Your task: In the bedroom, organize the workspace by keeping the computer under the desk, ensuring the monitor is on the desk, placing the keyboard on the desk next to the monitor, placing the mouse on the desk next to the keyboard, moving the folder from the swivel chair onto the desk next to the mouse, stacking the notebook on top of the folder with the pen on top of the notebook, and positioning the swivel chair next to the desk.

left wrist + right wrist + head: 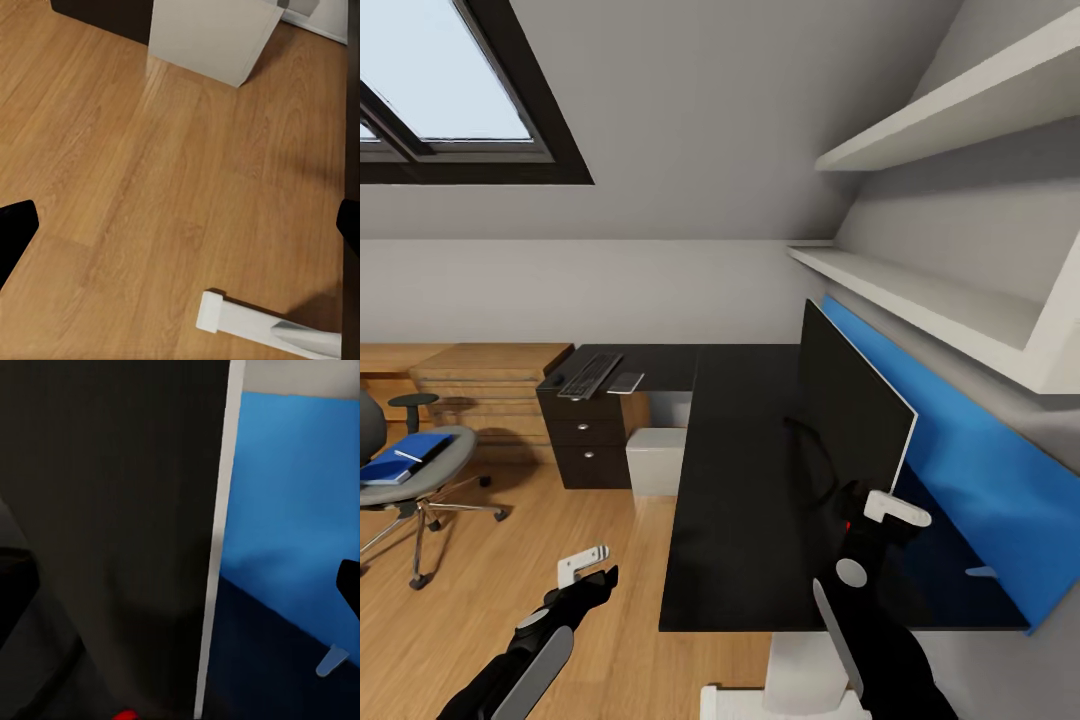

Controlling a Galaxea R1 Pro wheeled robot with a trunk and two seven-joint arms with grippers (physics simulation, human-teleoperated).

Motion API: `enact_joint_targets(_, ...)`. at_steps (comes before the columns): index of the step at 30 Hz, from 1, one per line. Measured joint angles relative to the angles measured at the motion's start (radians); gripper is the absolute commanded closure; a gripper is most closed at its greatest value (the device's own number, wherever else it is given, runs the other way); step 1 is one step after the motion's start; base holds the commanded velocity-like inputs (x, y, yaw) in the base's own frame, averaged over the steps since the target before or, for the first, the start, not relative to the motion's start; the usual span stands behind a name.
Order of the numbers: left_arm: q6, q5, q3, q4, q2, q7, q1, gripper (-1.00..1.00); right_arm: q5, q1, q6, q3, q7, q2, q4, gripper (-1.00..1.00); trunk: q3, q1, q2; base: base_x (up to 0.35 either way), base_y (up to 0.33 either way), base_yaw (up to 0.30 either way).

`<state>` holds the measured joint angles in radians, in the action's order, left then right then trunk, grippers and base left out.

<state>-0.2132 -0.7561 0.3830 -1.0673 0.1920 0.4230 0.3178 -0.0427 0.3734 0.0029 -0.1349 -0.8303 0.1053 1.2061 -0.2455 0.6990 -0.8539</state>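
Head view: black L-shaped bench (730,470) runs from the far wall toward the robot. Monitor (855,410) stands upright on the bench's near leg, roughly parallel to the blue wall panel (970,480), red dot low at its near corner. Right pincer (880,520) is at the monitor's near lower corner; right wrist view puts the screen edge (214,547) between its dark fingertips (349,585), jaws spread either side, contact cannot be told. Left pincer (588,572) hangs over the oak floor (510,590) beside the bench, holding nothing; left wrist view shows its fingertips (15,229) wide apart above bare planks.

Keyboard (591,375) lies on the far bench end, a small dark mouse (555,380) just beside it, notebook (626,382) on its other side. Computer (656,462) sits on the floor under the bench next to the drawers (592,440); also seen in left wrist view (210,37). Swivel chair (410,470) stands well apart from the bench, blue folder (405,457) on its seat, a thin white pen (408,457) on the folder. Oak dresser (480,385) behind the chair.
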Motion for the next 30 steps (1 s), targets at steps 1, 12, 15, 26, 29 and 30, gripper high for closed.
enact_joint_targets(1,0.000,0.000,0.000,0.000,0.000,0.000,0.000,-1.00,0.000,0.000,0.000,0.000,0.000,0.000,0.000,-1.00,0.000,0.000,0.000,0.000,0.000,0.000)
enact_joint_targets(12,0.001,-0.005,-0.001,0.010,0.000,-0.003,0.000,-1.00,0.000,0.000,-0.017,0.002,0.001,-0.001,-0.005,-1.00,0.000,0.001,0.000,-0.293,0.000,0.000)
enact_joint_targets(15,0.001,-0.005,-0.004,0.025,0.002,-0.004,0.000,-1.00,0.001,0.000,-0.021,0.002,-0.001,0.001,-0.006,-1.00,0.000,0.001,0.000,-0.334,0.024,0.000)
enact_joint_targets(26,0.013,0.002,-0.002,0.302,0.002,-0.011,0.000,-1.00,0.018,-0.127,-0.040,-0.003,-0.001,0.035,-0.020,-1.00,0.000,0.001,0.000,-0.333,0.110,0.000)
enact_joint_targets(29,0.017,0.000,-0.001,0.382,0.003,-0.012,0.000,-1.00,0.034,-0.175,-0.100,-0.005,-0.001,0.037,-0.061,-1.00,0.000,0.001,0.000,-0.304,0.187,0.000)
enact_joint_targets(30,0.018,0.000,0.000,0.396,0.002,-0.012,0.000,-1.00,0.035,-0.179,-0.105,-0.005,0.000,0.037,-0.070,-1.00,0.000,0.001,0.000,-0.296,0.196,0.000)
